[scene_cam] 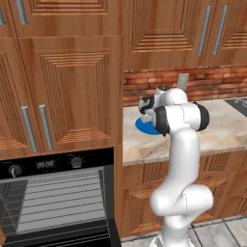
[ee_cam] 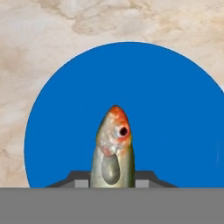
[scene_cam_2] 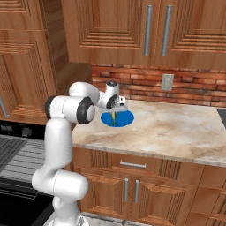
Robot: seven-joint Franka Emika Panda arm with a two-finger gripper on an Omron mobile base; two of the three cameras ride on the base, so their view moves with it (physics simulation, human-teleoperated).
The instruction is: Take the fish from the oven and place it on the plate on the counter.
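Observation:
The small olive fish, with its orange head and pale belly, is held head-forward between my gripper's fingertips. My gripper is shut on its body. Straight below lies the flat blue plate on the beige marbled counter. From the right base view, the gripper hovers just above the plate with the fish dangling over it. In the left base view my arm covers part of the plate. The black oven stands open at lower left, its wire racks bare.
A brick backsplash with a wall outlet runs behind the counter. Wooden cabinets hang above, and drawers with silver handles sit below. A dark cooktop edge shows at the far right of the counter.

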